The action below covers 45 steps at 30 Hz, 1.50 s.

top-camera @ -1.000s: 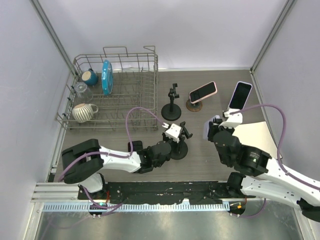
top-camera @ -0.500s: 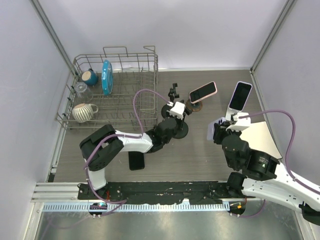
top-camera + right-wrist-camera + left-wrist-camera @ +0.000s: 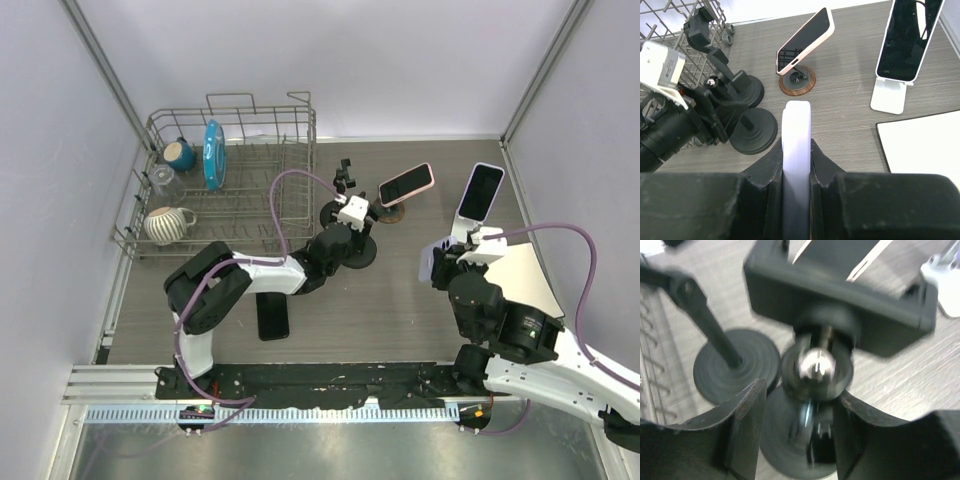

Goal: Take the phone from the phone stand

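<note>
Already the pale lavender phone (image 3: 796, 125) is off its mount, clamped edge-on in the right claw (image 3: 796, 150) and held apart from the empty black clamp stand (image 3: 815, 370). Over the last second the left claw (image 3: 800, 395) has carried that stand farther out across the counter (image 3: 400, 310) and set it just beside a second black stand (image 3: 740, 372). Its fingers (image 3: 747, 415) now sit apart either side of the stem, so the removal looks done, with the phone's handover to the left claw remaining.

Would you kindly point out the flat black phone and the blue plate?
black phone (image 3: 273, 316), top external view, centre of its upper side.
blue plate (image 3: 213, 154), top external view, middle of the plate.
</note>
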### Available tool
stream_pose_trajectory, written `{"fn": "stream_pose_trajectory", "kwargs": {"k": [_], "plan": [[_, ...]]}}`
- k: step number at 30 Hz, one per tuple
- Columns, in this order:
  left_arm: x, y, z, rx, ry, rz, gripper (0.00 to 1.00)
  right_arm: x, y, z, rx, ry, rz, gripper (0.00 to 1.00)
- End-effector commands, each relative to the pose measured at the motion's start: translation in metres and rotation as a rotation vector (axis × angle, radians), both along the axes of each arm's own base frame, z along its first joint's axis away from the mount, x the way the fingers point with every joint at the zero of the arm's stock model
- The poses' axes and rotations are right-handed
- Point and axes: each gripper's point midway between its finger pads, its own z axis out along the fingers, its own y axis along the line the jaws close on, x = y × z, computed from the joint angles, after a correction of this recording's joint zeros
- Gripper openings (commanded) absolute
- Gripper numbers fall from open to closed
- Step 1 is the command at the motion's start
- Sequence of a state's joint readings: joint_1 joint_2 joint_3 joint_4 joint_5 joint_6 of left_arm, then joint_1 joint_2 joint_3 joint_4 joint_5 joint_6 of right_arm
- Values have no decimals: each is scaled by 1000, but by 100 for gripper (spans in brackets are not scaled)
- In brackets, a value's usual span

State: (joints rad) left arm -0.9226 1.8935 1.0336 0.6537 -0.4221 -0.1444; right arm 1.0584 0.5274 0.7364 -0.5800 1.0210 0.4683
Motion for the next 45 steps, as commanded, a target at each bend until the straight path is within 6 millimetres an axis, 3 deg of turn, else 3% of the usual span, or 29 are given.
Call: {"fn": "stream_pose_trajectory", "kwargs": {"k": [1, 8, 11, 12, 13, 16, 20, 23, 32, 37, 45], "plan": [[-17, 11, 13, 6, 2, -22, 59, 1, -5, 18, 63, -47, -35, 1], [-67, -2, 67, -23, -89, -110, 89, -3, -10, 23, 100, -40, -42, 1], [-99, -10, 93, -43, -133, -150, 95, -4, -10, 24, 108, -26, -40, 1], [-107, -9, 94, -37, -137, -159, 96, -5, -10, 25, 116, -17, -46, 1], [-114, -7, 107, -56, -157, -161, 97, -5, -9, 25, 121, -10, -45, 1], [-144, -14, 111, -57, -170, -213, 99, -6, -7, 25, 140, 13, -49, 1], [-186, -29, 120, -29, -220, -304, 100, -6, 4, 25, 177, 46, -31, 1], [-204, -40, 125, -16, -265, -331, 100, -6, 15, 27, 213, 67, -4, 1], [-209, -68, 118, 82, -369, -245, 98, -11, 32, 36, 351, 86, 60, 1], [-200, -68, 105, 129, -401, -121, 93, -12, 42, 36, 410, 98, 85, 1], [-191, -66, 102, 113, -405, -13, 74, -13, 48, 36, 471, 99, 99, 1]]}}
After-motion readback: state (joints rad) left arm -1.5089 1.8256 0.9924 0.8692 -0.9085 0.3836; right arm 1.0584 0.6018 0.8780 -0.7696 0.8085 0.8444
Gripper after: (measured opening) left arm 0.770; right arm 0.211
